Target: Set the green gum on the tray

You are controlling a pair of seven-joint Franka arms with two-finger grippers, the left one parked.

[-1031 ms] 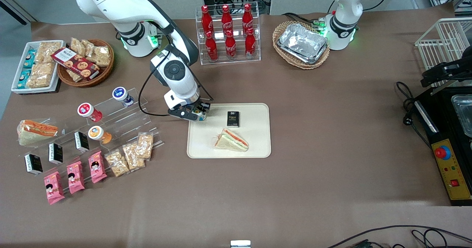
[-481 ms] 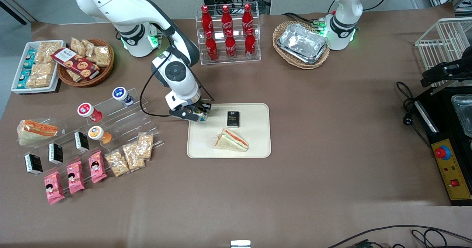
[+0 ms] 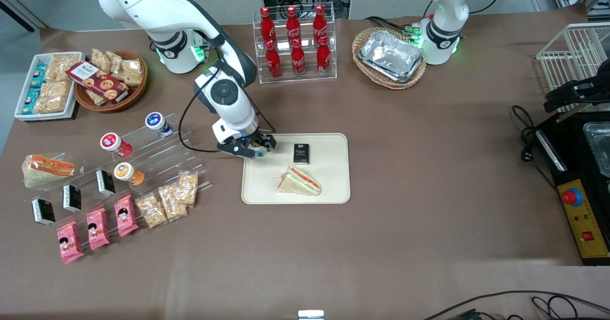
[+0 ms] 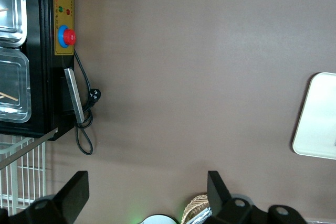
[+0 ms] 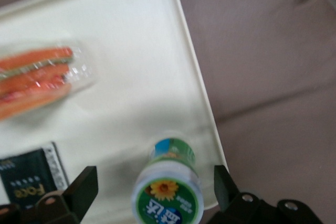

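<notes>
The green gum (image 5: 168, 195) stands upright on the cream tray (image 5: 131, 77), close to one corner and its rim. Its green-rimmed lid carries a yellow flower mark. My right gripper (image 5: 155, 183) is open above it, one finger on each side, with a clear gap to the canister on both. In the front view the gripper (image 3: 248, 147) hangs over the tray (image 3: 329, 177) at the corner toward the working arm's end, farthest from the camera, and the arm hides most of the gum.
A wrapped sandwich (image 3: 299, 180) and a black box (image 3: 301, 153) lie on the tray. Toward the working arm's end stands an acrylic rack with blue-lidded (image 3: 157, 122), red-lidded (image 3: 113, 143) and orange-lidded (image 3: 126, 172) canisters. A cola bottle rack (image 3: 295, 44) and a basket of foil trays (image 3: 391, 55) stand farther from the camera.
The gripper's fingers have spread apart over the tray corner, letting go of the green gum, which now stands free on the tray.
</notes>
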